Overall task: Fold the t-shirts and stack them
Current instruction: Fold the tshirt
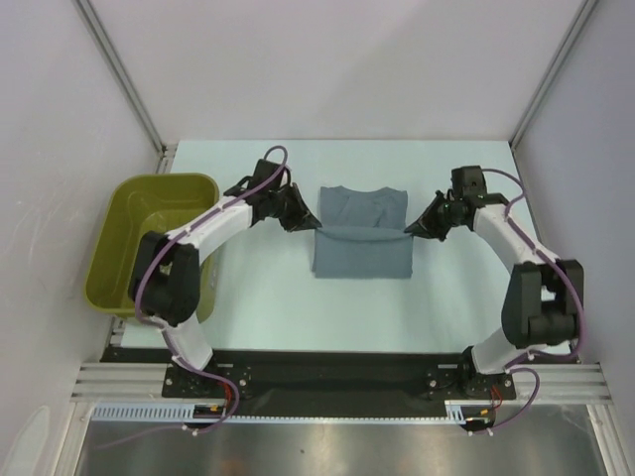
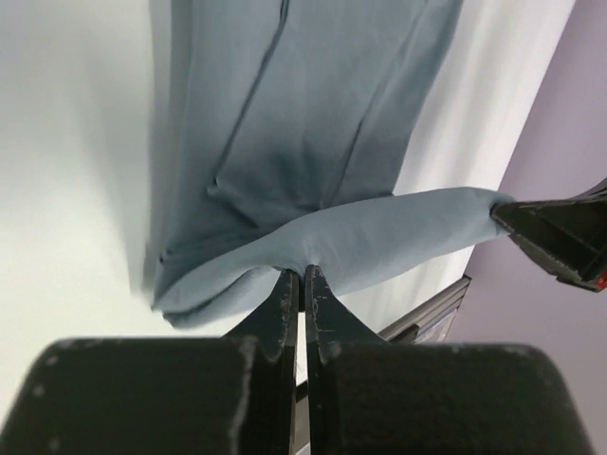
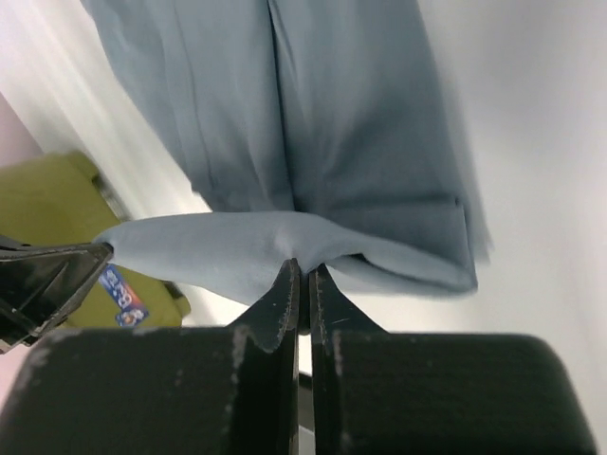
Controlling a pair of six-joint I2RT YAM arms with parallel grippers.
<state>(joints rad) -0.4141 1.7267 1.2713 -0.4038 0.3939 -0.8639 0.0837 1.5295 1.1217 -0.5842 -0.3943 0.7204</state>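
One slate blue-grey t-shirt lies in the middle of the table, partly folded; its near part is lifted and doubled over toward the collar. My left gripper is shut on the shirt's left edge; the left wrist view shows the cloth pinched at the fingertips. My right gripper is shut on the shirt's right edge; the right wrist view shows the cloth held the same way. The fold edge stretches taut between the two grippers, a little above the table.
An olive basket stands at the left side of the table, beside my left arm; it also shows in the right wrist view. Grey walls close in the table on three sides.
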